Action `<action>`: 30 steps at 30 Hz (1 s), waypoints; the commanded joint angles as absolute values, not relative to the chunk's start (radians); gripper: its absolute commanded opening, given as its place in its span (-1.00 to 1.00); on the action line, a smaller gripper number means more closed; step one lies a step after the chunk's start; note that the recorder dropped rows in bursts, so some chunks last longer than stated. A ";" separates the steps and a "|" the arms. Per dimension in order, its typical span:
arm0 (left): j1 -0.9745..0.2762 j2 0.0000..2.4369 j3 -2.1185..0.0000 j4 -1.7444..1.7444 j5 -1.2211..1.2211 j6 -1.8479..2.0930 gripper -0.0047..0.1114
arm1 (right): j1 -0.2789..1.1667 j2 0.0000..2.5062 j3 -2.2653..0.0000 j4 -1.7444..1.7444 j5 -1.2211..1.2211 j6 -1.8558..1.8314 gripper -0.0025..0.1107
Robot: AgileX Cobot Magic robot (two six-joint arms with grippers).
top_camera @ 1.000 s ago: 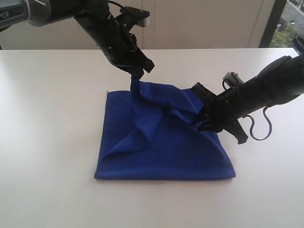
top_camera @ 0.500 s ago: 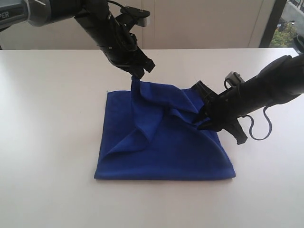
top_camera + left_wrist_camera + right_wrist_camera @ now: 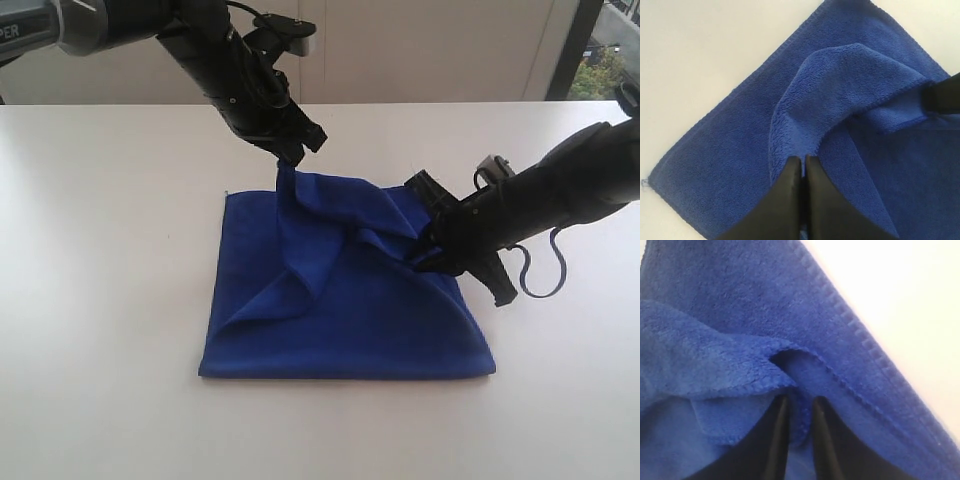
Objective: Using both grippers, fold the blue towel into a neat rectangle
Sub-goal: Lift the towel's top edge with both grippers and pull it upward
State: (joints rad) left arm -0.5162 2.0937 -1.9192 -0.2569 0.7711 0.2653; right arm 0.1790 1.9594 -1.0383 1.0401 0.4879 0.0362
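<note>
The towel [image 3: 340, 310] lies on the white counter [image 3: 100, 250], partly folded. The left hand [image 3: 291, 157] is pinched tight on a bit of the towel's far edge and holds it up. The right hand [image 3: 424, 262] is closing on a fold at the towel's right side, low down.

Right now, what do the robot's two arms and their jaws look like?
Both arms are matte black. The left arm has a silver-grey upper section with partly visible lettering and thin black cables near its wrist. The right arm is thick and rounded, with a black cable loop beneath. Each ends in narrow, tapering black jaws.
</note>
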 commanded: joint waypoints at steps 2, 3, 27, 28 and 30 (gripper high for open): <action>-0.522 2.085 -1.914 -0.270 0.777 0.260 -0.92 | 0.179 1.959 -1.035 1.049 0.479 0.027 -0.86; -0.522 2.085 -1.914 -0.270 0.777 0.260 -0.92 | 0.179 1.959 -1.035 1.049 0.477 0.027 -0.90; -0.520 1.926 -1.914 -0.090 0.979 0.291 -0.92 | 0.148 1.592 -1.035 0.473 0.407 -0.242 -0.96; -0.520 1.915 -1.914 -0.090 0.992 0.304 -0.92 | 0.148 1.562 -1.035 0.414 0.419 -0.242 -0.96; -0.522 1.896 -1.914 -0.102 1.008 0.330 -0.92 | 0.148 1.512 -1.035 0.312 0.443 -0.252 -0.96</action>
State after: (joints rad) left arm -0.5162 1.9328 -1.9171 -0.0993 0.9577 0.2978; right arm 0.1567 1.5848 -1.0377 0.4682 0.4071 -0.2303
